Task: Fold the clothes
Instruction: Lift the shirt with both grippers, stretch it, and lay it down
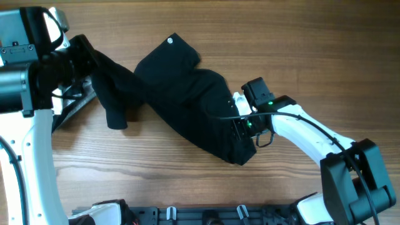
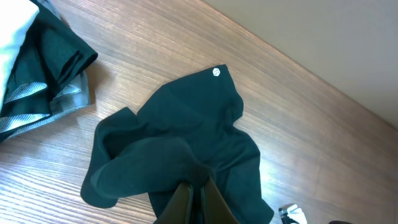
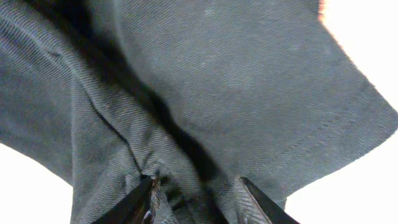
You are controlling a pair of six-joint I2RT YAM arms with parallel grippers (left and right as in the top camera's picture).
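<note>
The garment (image 1: pixel 187 94) is matt black woven cloth; the table (image 1: pixel 312 50) is smooth grained wood.

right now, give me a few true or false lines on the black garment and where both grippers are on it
1. The black fabric garment lies folded into a neat square. False: it lies crumpled and stretched out across the brown wooden table.
2. The left gripper is shut on one end of the garment. True.
3. The small round white mark shows face up at a corner of the garment. True.
4. The right gripper hangs clear of the cloth. False: bunched black cloth sits between its fingers, at the end away from the left gripper.
</note>
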